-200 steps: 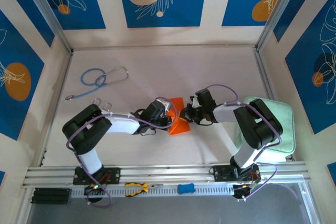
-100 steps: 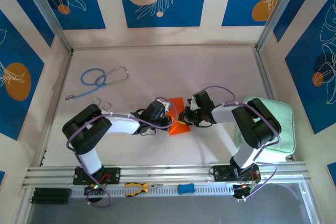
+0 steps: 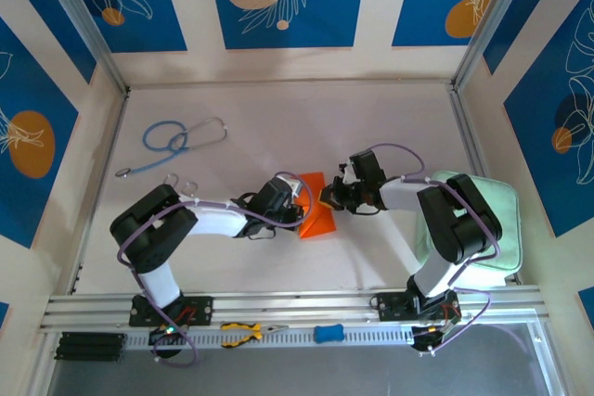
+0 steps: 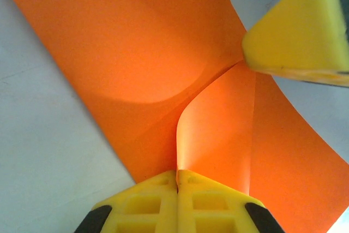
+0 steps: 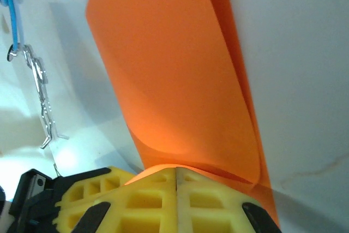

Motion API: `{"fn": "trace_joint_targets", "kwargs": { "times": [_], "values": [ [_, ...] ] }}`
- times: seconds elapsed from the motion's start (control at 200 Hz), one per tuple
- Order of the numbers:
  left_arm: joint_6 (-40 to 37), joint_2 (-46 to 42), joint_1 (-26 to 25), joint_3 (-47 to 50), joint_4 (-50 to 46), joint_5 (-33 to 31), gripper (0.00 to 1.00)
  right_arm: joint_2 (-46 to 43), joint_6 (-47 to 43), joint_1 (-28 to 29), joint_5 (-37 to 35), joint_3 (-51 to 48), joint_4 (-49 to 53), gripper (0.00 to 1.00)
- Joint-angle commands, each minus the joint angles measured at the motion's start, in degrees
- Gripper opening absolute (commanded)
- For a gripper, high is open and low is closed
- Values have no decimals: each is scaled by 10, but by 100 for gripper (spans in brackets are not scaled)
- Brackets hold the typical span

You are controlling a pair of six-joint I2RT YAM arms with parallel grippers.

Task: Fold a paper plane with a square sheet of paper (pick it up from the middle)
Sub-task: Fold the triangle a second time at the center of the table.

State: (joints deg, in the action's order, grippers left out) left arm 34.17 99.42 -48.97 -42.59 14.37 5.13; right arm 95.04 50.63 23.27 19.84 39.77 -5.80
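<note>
One pair of jaws is pinched on the paper (image 3: 316,222), which is held at the middle of the counter (image 3: 278,127), long axis running near to far: its left side is gripped by the left jaws, its right pressed by the closed right jaws.

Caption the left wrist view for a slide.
Left gripper pinching a raised fold of the orange paper, the right gripper's finger meeting it opposite.
</note>
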Motion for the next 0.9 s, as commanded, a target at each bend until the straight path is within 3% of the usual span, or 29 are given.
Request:
{"fn": "trace_joint_targets", "kwargs": {
  "times": [0.0, 0.245, 0.555, 0.735, 0.895],
  "values": [
    [-9, 10, 5, 1, -39, 5, 0, 25, 7, 1, -9, -2, 12, 1],
    [-9, 8, 5, 2, -41, 5, 0, 38, 47, -21, -22, -55, -60, 1],
    [-9, 8, 5, 1, -41, 4, 0, -11, 50, -55, -5, -45, -32, 2],
    [-9, 6, 5, 2, -41, 3, 0, -58, 25, -25, -7, -39, -11, 4],
    [-8, 6, 4, 1, -40, 5, 0, -37, 29, 3, 16, -33, -18, 3]
  ]
}}
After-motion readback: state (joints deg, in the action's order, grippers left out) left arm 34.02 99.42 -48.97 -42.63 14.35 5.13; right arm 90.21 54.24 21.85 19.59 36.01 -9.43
